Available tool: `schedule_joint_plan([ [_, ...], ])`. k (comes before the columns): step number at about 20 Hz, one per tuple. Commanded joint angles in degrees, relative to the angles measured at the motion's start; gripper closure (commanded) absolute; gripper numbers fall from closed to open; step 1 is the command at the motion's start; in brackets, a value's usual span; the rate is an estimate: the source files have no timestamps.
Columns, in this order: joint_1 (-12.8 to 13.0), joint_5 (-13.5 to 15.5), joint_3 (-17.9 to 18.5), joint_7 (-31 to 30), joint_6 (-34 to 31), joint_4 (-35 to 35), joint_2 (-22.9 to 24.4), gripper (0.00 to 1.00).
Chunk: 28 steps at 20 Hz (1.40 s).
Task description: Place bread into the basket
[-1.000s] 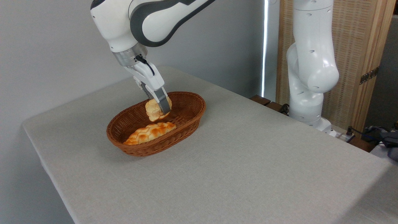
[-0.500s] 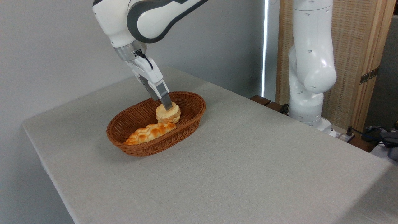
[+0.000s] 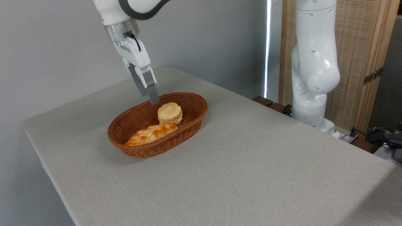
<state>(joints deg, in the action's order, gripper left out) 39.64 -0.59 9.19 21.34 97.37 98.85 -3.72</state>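
Two breads [image 3: 170, 113] in basket [image 3: 192, 121], one just below-right of claw [image 3: 150, 96]

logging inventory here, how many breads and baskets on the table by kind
Round bun: 1
Braided loaf: 1
Wicker basket: 1
Total: 3, both breads lying inside the basket.

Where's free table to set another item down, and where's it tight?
Free: grey tabletop in front and right of the oval brown wicker basket. Tight: inside it, round pale bun touches the braided orange loaf, with the hand above the back rim.
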Motion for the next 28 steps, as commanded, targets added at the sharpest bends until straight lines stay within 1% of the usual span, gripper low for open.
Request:
schedule_joint_plan([
  [1, -5.51, -0.56, 0.92, 0.28, -0.51, -4.37, 0.29, 0.00],
  [2, -9.28, -0.47, 0.22, 0.72, -0.60, -5.15, 0.82, 0.00],
  [4, -16.48, -0.56, -4.95, 0.90, -0.69, -7.61, 0.91, 0.00],
  [5, -20.00, -0.56, -6.71, 0.98, -0.95, -8.23, 1.08, 0.00],
  [6, -22.04, -0.56, -7.43, 1.33, -1.65, -8.24, 1.95, 0.00],
  [8, -23.55, -0.56, -7.17, 4.83, -3.41, -8.32, 2.58, 0.00],
  [9, -25.03, -0.47, -7.60, 6.68, -3.67, -8.32, 2.75, 0.00],
  [11, -27.58, -0.56, -9.44, 6.78, -3.76, -8.32, 3.02, 0.00],
  [13, -30.83, -0.47, -10.77, 6.96, -4.20, -8.41, 3.02, 0.00],
  [14, -31.28, -0.47, -10.60, 6.96, -4.81, -8.41, 3.02, 0.00],
  [16, -31.37, -0.56, -9.90, 7.05, -5.34, -9.72, 3.02, 0.00],
  [22, -31.64, -0.64, -9.81, 7.13, -6.14, -10.26, 3.19, 0.00],
  [23, -31.99, -0.56, -9.72, 7.40, -6.14, -10.08, 3.80, 0.00],
  [24, -32.95, -0.56, -9.72, 7.40, -6.14, -9.91, 4.07, 0.00],
  [27, -33.57, -0.47, -9.72, 7.75, -7.45, -9.91, 4.60, 0.00],
  [28, -33.57, -0.56, -9.89, 9.23, -7.72, -9.73, 4.51, 0.00],
])
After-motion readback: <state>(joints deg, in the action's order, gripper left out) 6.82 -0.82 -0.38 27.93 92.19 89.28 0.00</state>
